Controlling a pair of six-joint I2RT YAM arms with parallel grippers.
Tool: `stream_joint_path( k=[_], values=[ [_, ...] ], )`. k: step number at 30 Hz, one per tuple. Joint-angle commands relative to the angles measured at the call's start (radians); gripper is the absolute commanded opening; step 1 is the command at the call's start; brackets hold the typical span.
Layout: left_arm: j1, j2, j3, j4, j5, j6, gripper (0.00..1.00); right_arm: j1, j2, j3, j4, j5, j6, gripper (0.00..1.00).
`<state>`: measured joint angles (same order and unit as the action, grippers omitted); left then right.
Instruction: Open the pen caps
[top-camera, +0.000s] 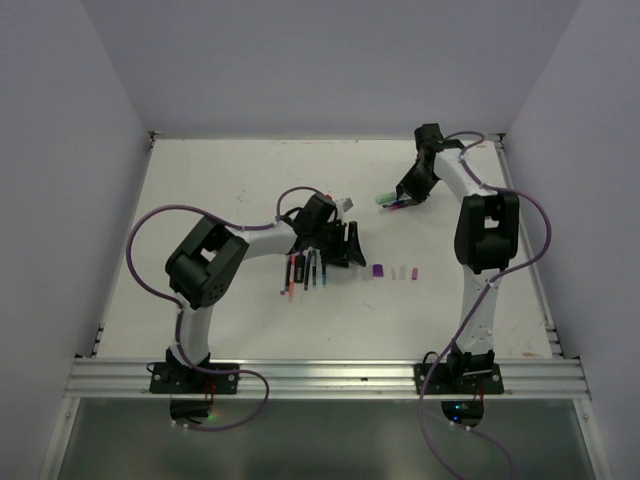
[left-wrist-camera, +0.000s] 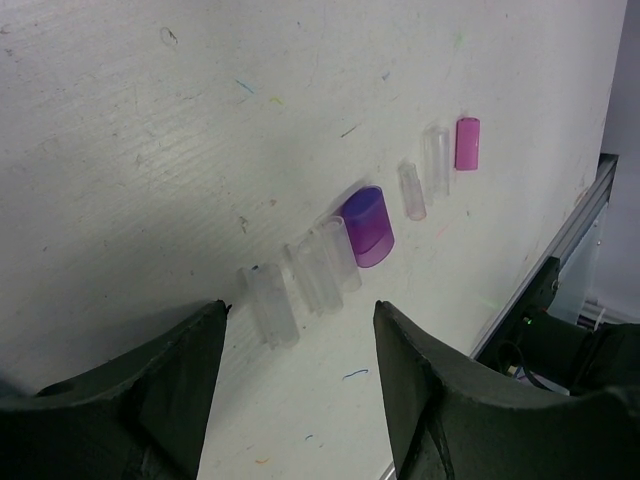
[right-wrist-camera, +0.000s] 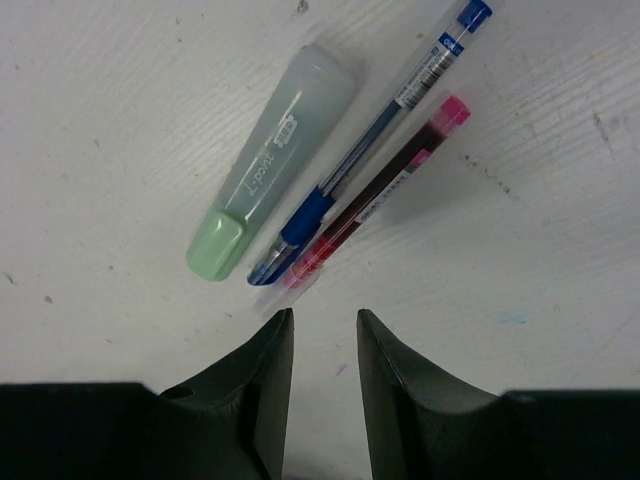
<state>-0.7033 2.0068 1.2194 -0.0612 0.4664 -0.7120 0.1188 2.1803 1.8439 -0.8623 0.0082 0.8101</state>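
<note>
Several pen caps lie in a row on the white table: clear ones, a purple one and a pink one; in the top view the purple cap lies right of my left gripper. My left gripper is open and empty just short of the nearest clear cap; in the top view it sits beside a bunch of pens. My right gripper is open and empty, just short of the tips of a pink pen, a blue pen and a green highlighter.
White walls enclose the table on three sides. The metal rail with both arm bases runs along the near edge. The right arm reaches to the far right, where its three pens lie.
</note>
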Motion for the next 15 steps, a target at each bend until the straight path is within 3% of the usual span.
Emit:
stream_joint_path(
  k=[1, 15],
  values=[
    [-0.012, 0.004, -0.018, -0.015, 0.003, 0.016, 0.64, -0.008, 0.019, 0.064, -0.041, 0.07, 0.032, 0.35],
    [-0.033, 0.029, 0.005, -0.002, 0.031, 0.017, 0.63, -0.015, 0.049, 0.057, -0.061, 0.111, 0.024, 0.35]
  ],
)
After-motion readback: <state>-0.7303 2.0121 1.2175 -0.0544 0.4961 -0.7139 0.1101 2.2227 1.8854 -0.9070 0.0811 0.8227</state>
